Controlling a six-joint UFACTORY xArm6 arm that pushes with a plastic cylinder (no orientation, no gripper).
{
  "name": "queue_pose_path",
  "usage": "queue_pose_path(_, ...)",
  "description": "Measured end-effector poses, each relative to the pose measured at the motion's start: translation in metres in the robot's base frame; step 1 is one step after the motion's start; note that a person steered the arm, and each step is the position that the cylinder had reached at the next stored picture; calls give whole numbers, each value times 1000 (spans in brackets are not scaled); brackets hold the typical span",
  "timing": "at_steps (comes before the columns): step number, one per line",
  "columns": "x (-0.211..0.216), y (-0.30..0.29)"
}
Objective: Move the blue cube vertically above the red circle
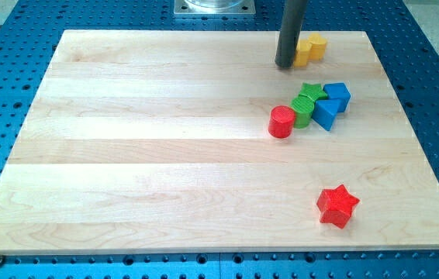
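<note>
Blue cube [337, 95] sits on the surface [142, 147] at the right end of a tight cluster, toward the view's right. Relative to the cube: green star [310, 91] just to its left, a second blue block [326, 113] (wedge-like, shape unclear) touching or nearly touching at its lower left, green cylinder [302, 111] beyond that, and the red circle [281, 122] furthest out at lower left, against the green cylinder.

My tip [285, 65] is up and left of the cube, well clear of it, just beside the yellow block [311, 48]. No jaws on this rig, just a bare rod, so nothing is open, closed or held.

Handling, my read: small rigid block, light, should slide easily on smooth wood. Nothing to grip; push on a flat face, centred, or it will spin off the tip. Its free faces are the right and top ones; neighbours crowd the left and lower sides.

Hard to tell: whether the cube actually touches the green star, and the yellow block's shape, partly covered by the rod. A red star [337, 206] lies far below the cube, out of the way.
</note>
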State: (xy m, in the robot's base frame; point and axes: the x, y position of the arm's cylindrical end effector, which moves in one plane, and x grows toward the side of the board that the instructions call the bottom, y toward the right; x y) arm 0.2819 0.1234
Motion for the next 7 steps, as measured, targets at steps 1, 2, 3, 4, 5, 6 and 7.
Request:
queue_pose_path(1, 0, 0)
queue_pose_path(2, 0, -14)
queue_pose_path(3, 21, -14)
queue_pose_path(4, 53, 14)
queue_pose_path(5, 60, 76)
queue_pose_path(6, 59, 146)
queue_pose_path(7, 107, 112)
